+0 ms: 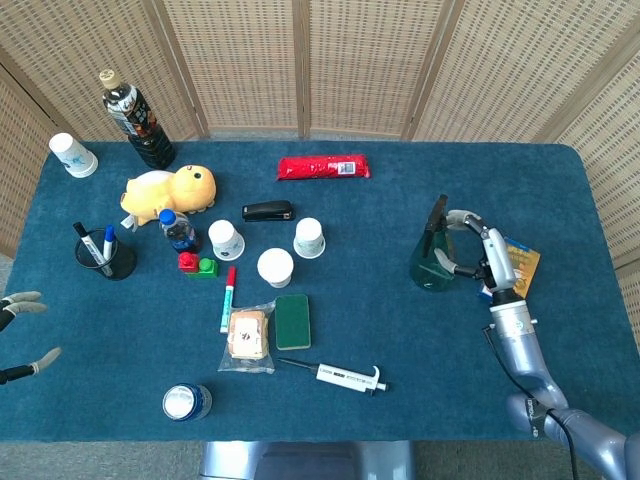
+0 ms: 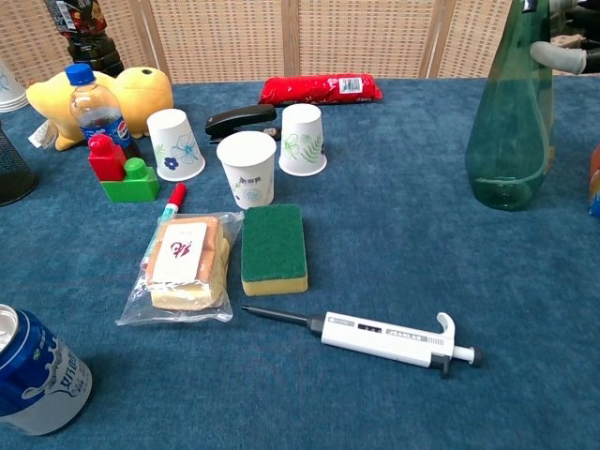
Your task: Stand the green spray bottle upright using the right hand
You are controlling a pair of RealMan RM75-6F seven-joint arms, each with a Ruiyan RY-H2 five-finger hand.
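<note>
The green spray bottle stands upright on the blue table at the right, its black nozzle on top. In the chest view the green spray bottle rests its base on the cloth. My right hand is at the bottle's right side, with fingers curled around its neck and body. A grey finger crosses the bottle's upper part in the chest view. My left hand hangs off the table's left edge, fingers apart, holding nothing.
An orange packet lies just right of my right hand. A pipette, sponge and bagged snack lie in the middle front. Paper cups, a stapler and a red packet sit further left and back.
</note>
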